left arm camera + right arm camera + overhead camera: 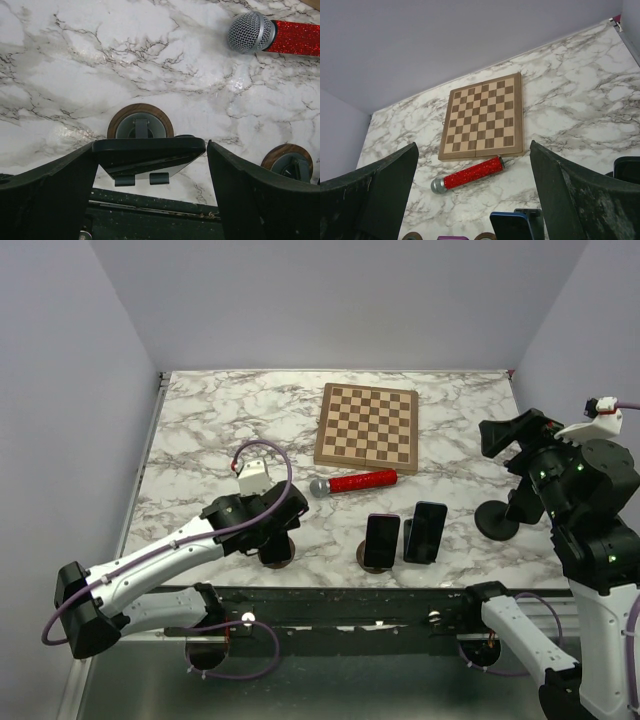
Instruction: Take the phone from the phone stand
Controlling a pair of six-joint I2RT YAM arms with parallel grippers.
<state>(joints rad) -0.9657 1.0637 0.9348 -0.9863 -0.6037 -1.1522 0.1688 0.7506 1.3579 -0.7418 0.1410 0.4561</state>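
Marble tabletop (200, 430): white with grey veins, enclosed by plain grey walls on three sides.
Chessboard (367, 426): wooden, lying flat toward the far middle of the tabletop.
Microphone (355, 483): glittery red handle and silver mesh head. It lies just in front of the chessboard's near edge with its head pointing left.
Phone (150, 150): dark and standing upright in its stand, left of centre and close to the tabletop's near edge. The left wrist view shows its top edge sitting between the two left fingers.
Phone stand (140, 127): a round, wood-rimmed base with a grey upright. Two small lips show below the phone. It rests on the tabletop directly under the left arm's wrist.
Left gripper (272, 530): low over the phone. Its fingers (50, 195) are spread, one on each side of the phone. In the wrist view one finger lies right against the phone's end, and a thin gap shows at the other. They bracket the phone without clamping it.
Right gripper (512, 440): raised at the right side of the tabletop, well apart from the phones. Its fingers (580, 200) are spread wide with nothing between them. Its wrist view looks down on the chessboard and microphone.
Second phone (381, 540): upright, right of the left gripper and near the front edge.
Third phone (427, 531): upright with a blue edge, just beside the second phone on its right.
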